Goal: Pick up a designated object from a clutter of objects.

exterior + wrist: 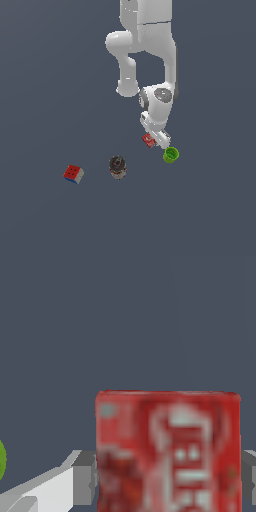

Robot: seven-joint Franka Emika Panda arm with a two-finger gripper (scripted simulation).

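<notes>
The white robot arm's claw [154, 138] is closed, fingers wide apart, on the small flat red rectangular box with white lettering [148, 140]. In the wrist view the box [167, 451] fills the space between the grey fingers [82, 478], one finger at each side edge, with no visible gap on either side. The box is therefore held in the claw; whether it has cleared the dark grey worktop [45, 90] cannot be judged with certainty from either view, though no surface contact is apparent.

Judgement on the step in hand: the grasp appears made and the lift is the matter at issue. It is best done as a straight vertical rise, grip force maintained, no sideways travel until the box is well above its neighbours. The flat box is gripped across its width and could pivot between the pads if the motion is jerky.

Nearby items: a green plastic cup [170, 155] lies just beside the claw, slightly below it in the exterior view. A dark round can [117, 166] stands well apart from the claw, and a red-white-blue puzzle cube [73, 174] further off beyond it on the same side.

Comparison of views: the exterior view alone shows the arm's posture, the can and the cube. The wrist view alone shows the finger placement and the lettered face; of the cup [2, 458] it shows only a green sliver at the frame edge.
</notes>
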